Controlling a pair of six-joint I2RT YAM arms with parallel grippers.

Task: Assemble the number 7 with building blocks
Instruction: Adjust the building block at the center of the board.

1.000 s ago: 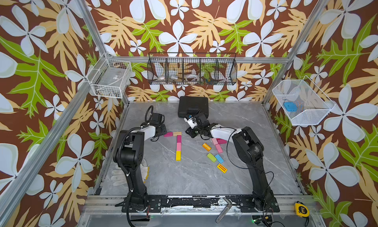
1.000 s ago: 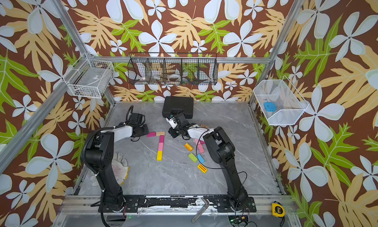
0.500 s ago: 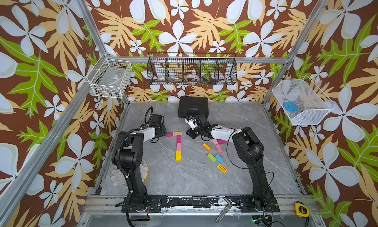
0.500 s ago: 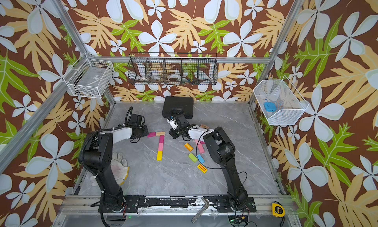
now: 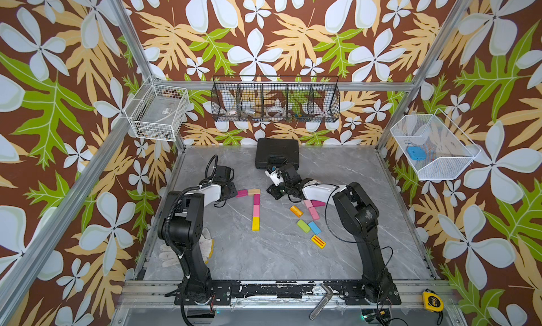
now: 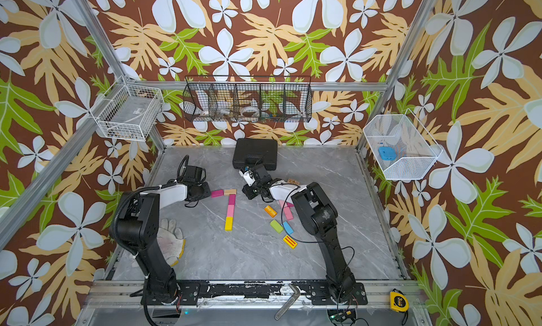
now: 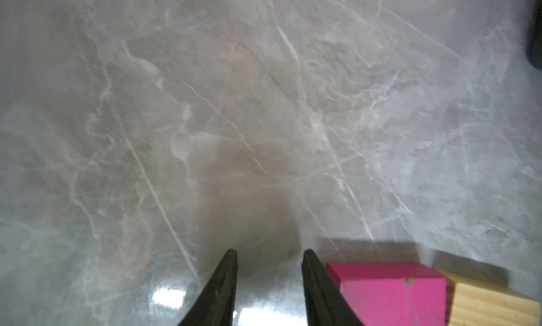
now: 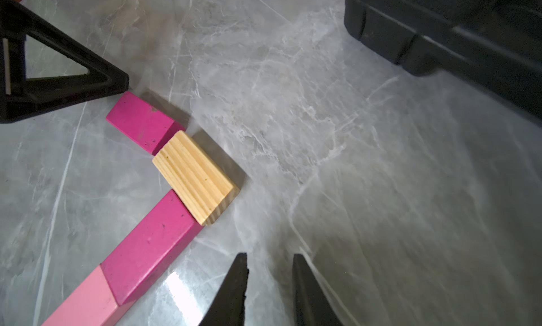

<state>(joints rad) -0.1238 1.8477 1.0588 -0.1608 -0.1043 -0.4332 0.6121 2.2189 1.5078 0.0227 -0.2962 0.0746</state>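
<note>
**Q:** Where do your blocks stand?

**A:** The top bar is the wood block [image 5: 254, 191] with the magenta bar block [image 5: 242, 193] end to end at its 9 o'clock, slightly askew. The stem runs toward 6 o'clock from the wood block: magenta stem block [image 5: 256, 199], pink stem block [image 5: 256, 210], yellow block [image 5: 255, 223]. All lie in one line, flat on the surface [image 5: 264, 260].

**Q:** Spares?

**A:** They lie loose at 4 o'clock of the stem, well apart from it: orange block [image 5: 296, 211], loose pink block [image 5: 313, 213], green block [image 5: 303, 226] just beside the blue block [image 5: 314, 227], and striped block [image 5: 318, 241].

**Q:** Your grippers?

**A:** Your left gripper [image 7: 268, 252] is at 9 o'clock of the magenta bar block, fingers apart with nothing between. One finger is just beside the block's end; I cannot tell if it touches. Your right gripper [image 8: 269, 255] is at 3 o'clock of the wood block, near but not touching. Its fingers are drawn close with a slim gap, empty. The black case [image 5: 277, 155] lies at 12 o'clock.
</note>
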